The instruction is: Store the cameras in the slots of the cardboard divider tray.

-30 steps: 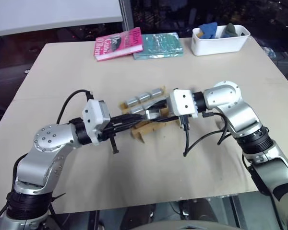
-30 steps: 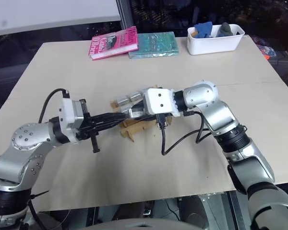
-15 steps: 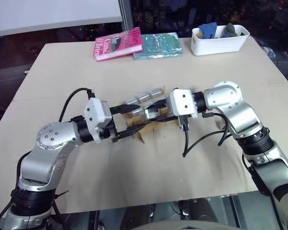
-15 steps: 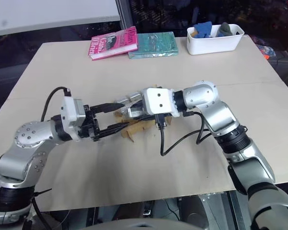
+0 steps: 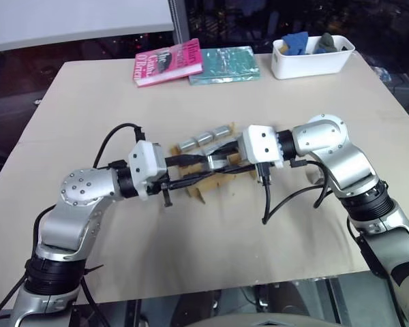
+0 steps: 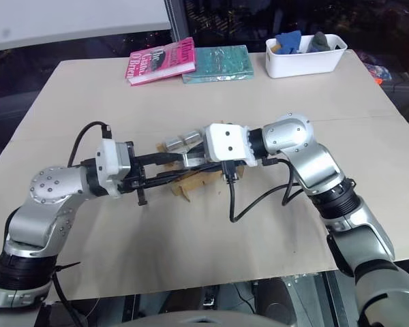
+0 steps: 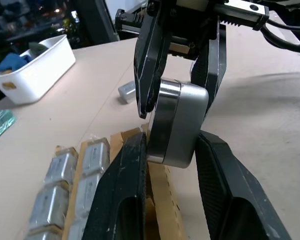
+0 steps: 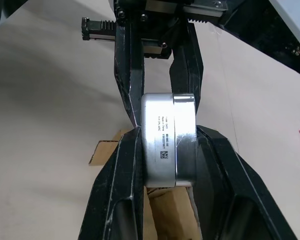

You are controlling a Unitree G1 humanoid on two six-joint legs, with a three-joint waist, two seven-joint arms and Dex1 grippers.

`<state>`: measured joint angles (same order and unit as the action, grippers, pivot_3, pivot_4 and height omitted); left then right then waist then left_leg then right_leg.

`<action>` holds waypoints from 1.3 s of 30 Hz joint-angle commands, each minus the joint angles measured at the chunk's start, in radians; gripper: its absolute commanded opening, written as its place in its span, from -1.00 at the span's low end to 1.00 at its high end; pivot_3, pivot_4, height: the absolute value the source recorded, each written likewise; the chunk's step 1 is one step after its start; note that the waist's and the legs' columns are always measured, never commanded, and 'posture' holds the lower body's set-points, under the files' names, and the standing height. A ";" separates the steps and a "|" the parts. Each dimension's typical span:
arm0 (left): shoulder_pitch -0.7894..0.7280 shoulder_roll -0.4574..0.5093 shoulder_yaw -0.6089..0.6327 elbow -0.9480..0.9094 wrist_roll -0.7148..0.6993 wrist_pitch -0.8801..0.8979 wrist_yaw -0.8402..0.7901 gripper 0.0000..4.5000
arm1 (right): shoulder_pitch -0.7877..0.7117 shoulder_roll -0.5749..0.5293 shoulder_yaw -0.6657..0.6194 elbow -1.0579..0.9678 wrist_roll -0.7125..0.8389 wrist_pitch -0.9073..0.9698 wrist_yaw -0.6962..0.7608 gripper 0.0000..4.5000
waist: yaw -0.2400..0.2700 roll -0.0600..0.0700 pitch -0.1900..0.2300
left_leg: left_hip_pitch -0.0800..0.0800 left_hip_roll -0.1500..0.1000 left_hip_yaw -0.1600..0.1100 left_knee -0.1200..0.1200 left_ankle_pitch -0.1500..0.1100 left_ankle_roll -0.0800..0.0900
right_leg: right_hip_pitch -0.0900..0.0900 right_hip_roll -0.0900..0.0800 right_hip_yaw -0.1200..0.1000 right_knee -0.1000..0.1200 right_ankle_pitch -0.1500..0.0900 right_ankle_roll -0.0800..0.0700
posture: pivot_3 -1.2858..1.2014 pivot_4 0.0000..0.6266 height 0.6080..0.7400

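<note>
Passing one camera [image 8: 168, 140] between arms looks like the step in hand: the right gripper [image 8: 165, 150] clamps it above the cardboard divider tray [image 5: 211, 180], and the left gripper [image 7: 172, 150] has its fingers narrowed around it too. Next, I judge, one must let go. Other cameras [image 7: 57, 192] fill slots. Which slots remain free is hidden beneath both grippers.

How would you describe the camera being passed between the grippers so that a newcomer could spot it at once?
Start at the cardboard divider tray in the middle of the table. Just above it, the left gripper and right gripper meet around one silver camera. Unlike the cameras lying in tray slots, it is held off the tray.
</note>
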<state>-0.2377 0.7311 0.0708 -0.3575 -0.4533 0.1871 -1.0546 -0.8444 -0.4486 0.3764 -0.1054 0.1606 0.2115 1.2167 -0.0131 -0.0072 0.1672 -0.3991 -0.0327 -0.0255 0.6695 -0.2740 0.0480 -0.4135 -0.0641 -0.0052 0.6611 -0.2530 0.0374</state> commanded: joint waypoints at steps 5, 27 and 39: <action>-0.025 -0.026 0.019 -0.006 -0.064 0.019 -0.010 -0.69 | 0.030 -0.005 -0.069 -0.097 0.027 0.042 -0.073 0.39 | 0.000 0.000 0.000 | 0.000 0.000 0.000 0.000 0.000 0.000 | 0.000 0.000 0.000 0.000 0.000 0.000 | 0.03 -0.52 1.00; -0.348 0.156 -0.154 0.249 -0.036 0.489 -0.070 -0.69 | 0.889 -0.276 -0.694 -0.883 0.390 0.499 -0.433 0.39 | 0.023 -0.002 0.000 | 0.000 0.001 0.000 0.003 0.000 0.001 | 0.003 0.002 -0.001 0.002 0.000 0.001 | 0.03 -0.52 1.00; -0.460 0.205 -0.283 0.307 0.075 0.533 -0.195 -0.69 | 0.955 -0.279 -0.779 -0.917 0.504 0.465 -0.520 0.39 | 0.025 -0.003 0.000 | 0.000 0.001 0.000 0.004 0.000 0.001 | 0.003 0.008 -0.001 0.001 0.000 0.001 | 0.03 -0.52 1.00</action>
<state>-0.6683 0.9177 -0.2108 -0.0416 -0.3859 0.7125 -1.2311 0.1060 -0.7200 -0.3711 -0.9912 0.6469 0.6953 0.7091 0.0119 -0.0100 0.1672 -0.3994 -0.0316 -0.0259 0.6741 -0.2746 0.0499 -0.4101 -0.0563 -0.0057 0.6624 -0.2532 0.0381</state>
